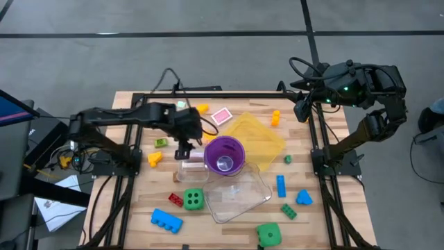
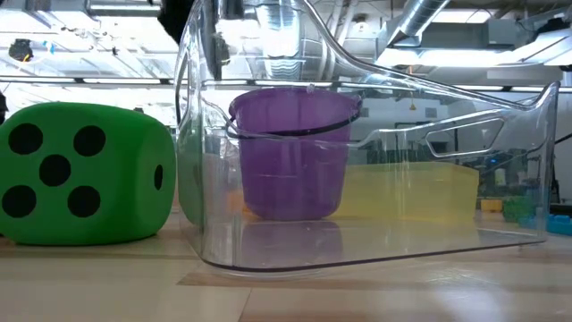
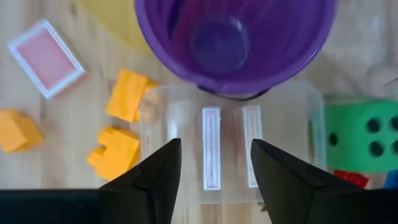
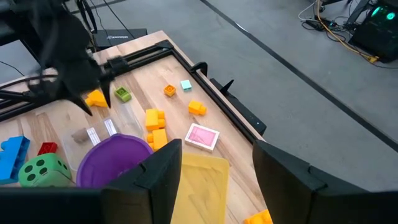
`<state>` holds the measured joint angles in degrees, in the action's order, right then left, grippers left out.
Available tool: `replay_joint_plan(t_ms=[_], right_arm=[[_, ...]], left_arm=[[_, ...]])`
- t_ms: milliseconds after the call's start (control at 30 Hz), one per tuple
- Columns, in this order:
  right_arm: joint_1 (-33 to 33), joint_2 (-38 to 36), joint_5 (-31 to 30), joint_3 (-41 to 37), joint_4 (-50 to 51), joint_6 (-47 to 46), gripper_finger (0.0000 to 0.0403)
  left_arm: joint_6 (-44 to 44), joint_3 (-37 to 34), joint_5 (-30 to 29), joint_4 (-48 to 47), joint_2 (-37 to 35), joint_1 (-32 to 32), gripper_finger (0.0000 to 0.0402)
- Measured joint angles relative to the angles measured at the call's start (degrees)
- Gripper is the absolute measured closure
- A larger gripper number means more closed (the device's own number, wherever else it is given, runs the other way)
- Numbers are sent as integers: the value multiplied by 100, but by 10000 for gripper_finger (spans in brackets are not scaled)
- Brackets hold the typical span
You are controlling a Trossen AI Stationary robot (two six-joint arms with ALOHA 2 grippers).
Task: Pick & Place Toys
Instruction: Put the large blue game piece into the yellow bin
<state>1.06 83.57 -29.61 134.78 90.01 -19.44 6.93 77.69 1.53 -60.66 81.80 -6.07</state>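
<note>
Hovering with the left jaws spread and nothing between them, right over the small clear tub (image 3: pixel 227 155), which is pressed up against the purple cup (image 3: pixel 233 43). Reads like a between-picks moment, going by the empty gap.

Closest toys from there: two orange bricks (image 3: pixel 127 93) just beside that tub, on the side toward the pink flat piece (image 3: pixel 46 58) and away from the green die (image 3: pixel 360 134). So probably a short sideways shift for the left arm (image 1: pixel 125 118), then straight down. Can't really call a long axis on either brick; both chunky, one with a stepped edge. Worth lining the jaws across the narrower faces. Tight spot though, with tub wall and cup close by, so easy to clip one on the way down.

Bit further out: another orange brick (image 1: pixel 154 158) on the open side of the left arm, a red brick (image 1: pixel 175 199) touching or nearly touching the die, and a blue brick (image 1: pixel 166 221) near the front edge of the counter (image 1: pixel 139 187).

Way out: right jaws also apart and empty, parked up off the far right corner, well away from all of this. Better suited to the blue pieces (image 1: pixel 281 185) and the second die (image 1: pixel 269 234) on that side. Left arm clearly nearer for the orange pair.
</note>
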Motion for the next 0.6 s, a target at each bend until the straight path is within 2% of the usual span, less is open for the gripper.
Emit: replay_joint_plan(t_ms=[200, 367, 600], right_arm=[[0, 0, -15, 0, 0, 55, 212], [-6, 0, -31, 0, -1, 54, 212], [-4, 0, -37, 0, -2, 40, 212]], left_arm=[[-596, 0, -40, 135, -702, 0, 211], [-1175, 0, -490, 164, -1083, 0, 208], [-1532, 0, -959, 163, -1329, 0, 208]])
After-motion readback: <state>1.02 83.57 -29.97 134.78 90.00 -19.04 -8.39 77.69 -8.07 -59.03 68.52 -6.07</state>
